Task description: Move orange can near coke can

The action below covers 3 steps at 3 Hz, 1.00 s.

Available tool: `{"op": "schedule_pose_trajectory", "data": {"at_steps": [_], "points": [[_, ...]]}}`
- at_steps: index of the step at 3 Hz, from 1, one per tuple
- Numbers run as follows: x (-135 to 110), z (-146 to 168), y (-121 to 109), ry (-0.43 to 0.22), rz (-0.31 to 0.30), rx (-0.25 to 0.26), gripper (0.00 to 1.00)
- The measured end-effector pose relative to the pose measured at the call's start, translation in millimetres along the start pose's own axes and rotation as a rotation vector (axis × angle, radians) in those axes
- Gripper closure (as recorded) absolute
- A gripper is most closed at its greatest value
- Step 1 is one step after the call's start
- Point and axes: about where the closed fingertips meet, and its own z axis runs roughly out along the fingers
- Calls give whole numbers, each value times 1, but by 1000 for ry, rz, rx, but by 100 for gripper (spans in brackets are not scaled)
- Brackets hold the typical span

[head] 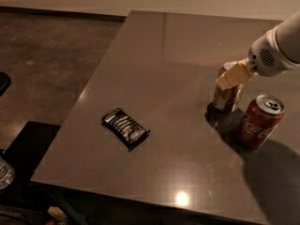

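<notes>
The orange can [228,97] is golden-orange and silver and stands upright on the grey table [154,69], right of centre. My gripper [233,76] reaches in from the right edge and is opening at the can's top, with a pale finger [231,75] across its front. The coke can [259,122], red with white script and a silver top, stands upright just to the right and in front of the orange can, with a small gap between them.
A black snack packet [125,128] with white markings lies flat on the table's front left part. The table's left edge drops to a dark concrete floor [42,55]. A clear object [4,172] shows at the lower left.
</notes>
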Motion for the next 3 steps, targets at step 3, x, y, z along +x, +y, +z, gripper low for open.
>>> {"op": "schedule_pose_trajectory", "data": {"at_steps": [3], "points": [[15,3,4,21,46,13,0]]}}
